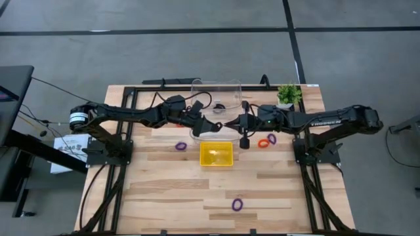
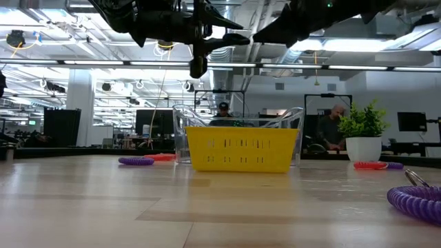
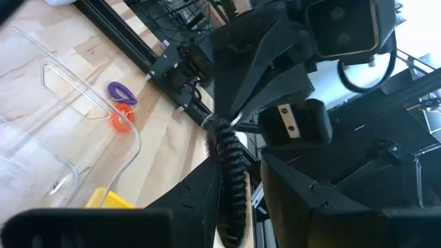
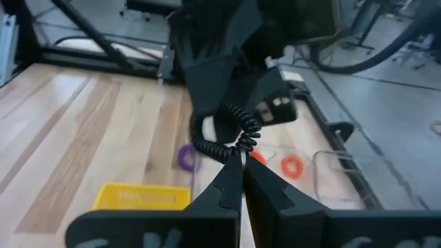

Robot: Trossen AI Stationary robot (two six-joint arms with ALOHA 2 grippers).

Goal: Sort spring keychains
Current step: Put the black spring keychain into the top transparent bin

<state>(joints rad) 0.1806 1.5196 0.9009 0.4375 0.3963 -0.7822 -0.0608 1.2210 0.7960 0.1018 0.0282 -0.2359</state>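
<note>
In my low view, the purple keychain (image 2: 419,202) at near right is cut off by the picture's edge. I cannot resolve the contents of the clear bin (image 2: 238,121), which the yellow tray (image 2: 238,150) partly hides. In my left wrist view, the black keychain (image 3: 231,180) is blurred.

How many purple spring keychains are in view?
3. A purple keychain lies left of the yellow tray. A second purple keychain lies right of the tray, beside an orange keychain. A third purple keychain lies alone, far from the arms. The arms may hide others.
</note>
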